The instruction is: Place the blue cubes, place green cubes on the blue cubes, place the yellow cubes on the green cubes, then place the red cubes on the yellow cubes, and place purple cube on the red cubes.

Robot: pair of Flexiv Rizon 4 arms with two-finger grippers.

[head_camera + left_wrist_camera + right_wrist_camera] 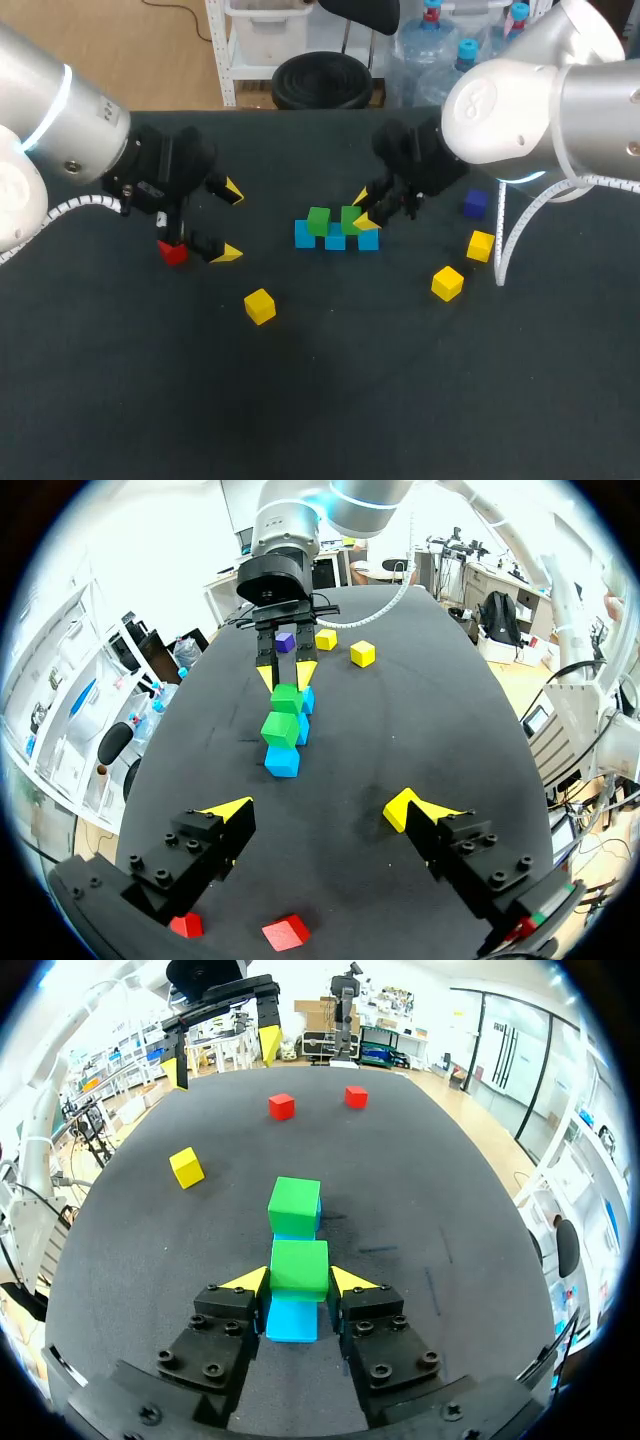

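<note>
Three blue cubes [335, 241] stand in a row mid-table. A green cube [318, 220] rests on the left two. My right gripper [363, 209] is shut on a second green cube [299, 1268], which sits on the blue cubes [292, 1320] beside the first green cube [294, 1206]. My left gripper [228, 221] hangs open and empty to the left, over a red cube [172, 252]. Two red cubes [286, 932] lie under the left gripper [318, 810]. Yellow cubes [259, 305] [447, 282] [481, 245] and a purple cube [475, 203] lie loose.
The dark table [330, 400] has bare surface along its front. One yellow cube lies left of the stack. The other two yellow cubes and the purple one lie to its right, under my right arm.
</note>
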